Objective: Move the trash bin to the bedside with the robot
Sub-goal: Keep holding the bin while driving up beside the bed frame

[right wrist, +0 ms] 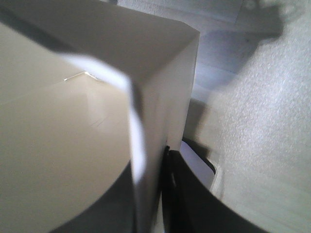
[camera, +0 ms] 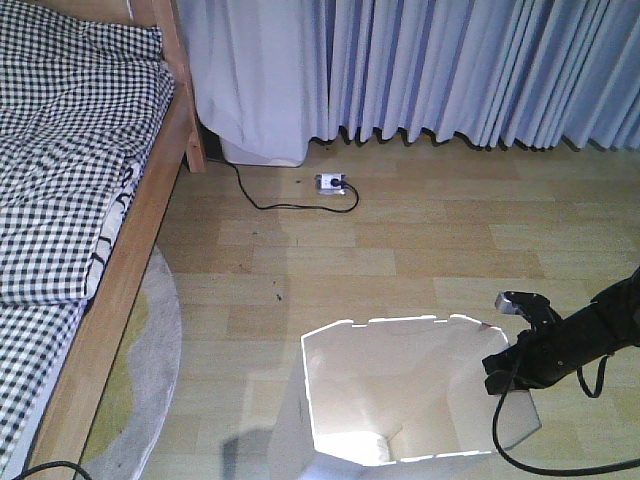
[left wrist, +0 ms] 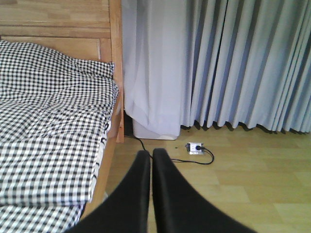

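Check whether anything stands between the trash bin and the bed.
Nothing upright does. Between the trash bin and the bed frame lie bare floor and the flat rug. The power strip and its cable sit farther back, near the curtains.

Bare wooden floor (camera: 400, 250) lies open between the trash bin (camera: 400, 385) and the bed frame (camera: 127, 260). A power strip (camera: 331, 183) and its black cable (camera: 280, 208) lie on it near the curtains (camera: 450, 70); a round rug (camera: 155, 390) lies flat beside that frame.

Left gripper (left wrist: 151, 158) closed with fingers touching, right gripper (camera: 503, 368) clamped on trash bin (camera: 400, 385) rim
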Available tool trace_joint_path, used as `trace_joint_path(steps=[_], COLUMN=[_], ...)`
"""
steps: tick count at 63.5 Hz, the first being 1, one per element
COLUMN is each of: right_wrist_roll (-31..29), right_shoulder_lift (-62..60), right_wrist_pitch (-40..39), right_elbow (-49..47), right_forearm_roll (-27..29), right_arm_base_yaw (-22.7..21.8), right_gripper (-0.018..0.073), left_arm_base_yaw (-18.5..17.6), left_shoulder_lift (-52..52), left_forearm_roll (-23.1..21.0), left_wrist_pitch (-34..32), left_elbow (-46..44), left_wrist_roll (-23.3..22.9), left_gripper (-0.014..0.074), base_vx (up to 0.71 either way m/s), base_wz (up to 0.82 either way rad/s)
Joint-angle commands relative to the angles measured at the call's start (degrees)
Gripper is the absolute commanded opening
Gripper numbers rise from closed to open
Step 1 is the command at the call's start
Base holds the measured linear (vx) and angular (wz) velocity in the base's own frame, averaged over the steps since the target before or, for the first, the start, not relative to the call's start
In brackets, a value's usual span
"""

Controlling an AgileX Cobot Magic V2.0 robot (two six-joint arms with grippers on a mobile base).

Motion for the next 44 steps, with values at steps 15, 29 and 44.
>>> trace_joint_path(steps=[15,29,44], right_wrist_roll=[0.09,0.09,0.09], right_shoulder_lift=[-4.52,-4.52,-4.52], right_wrist_pitch=[11.54,11.54,11.54], right_elbow=[-0.67,-0.67,-0.67], right_forearm_roll=[3.23,3.23,3.23], right_arm_base_yaw=[-0.17,-0.17,-0.17], right_gripper=[-0.0007,-0.0007,-0.0007], left_arm_base_yaw=[-0.02,-0.02,-0.02], left_shoulder_lift=[-0.77,-0.77,-0.77], left_forearm_roll=[0.0,0.0,0.0], left_wrist_pitch=[-4.61,-4.61,-4.61], left_elbow=[1.51,1.51,1.51], left_wrist_roll=[-0.13,-0.13,-0.13], left_gripper=[-0.0006,-0.0006,-0.0006], base_vx=[0.27,0.28,0.29], base_wz=[-0.02,-0.08,-0.07])
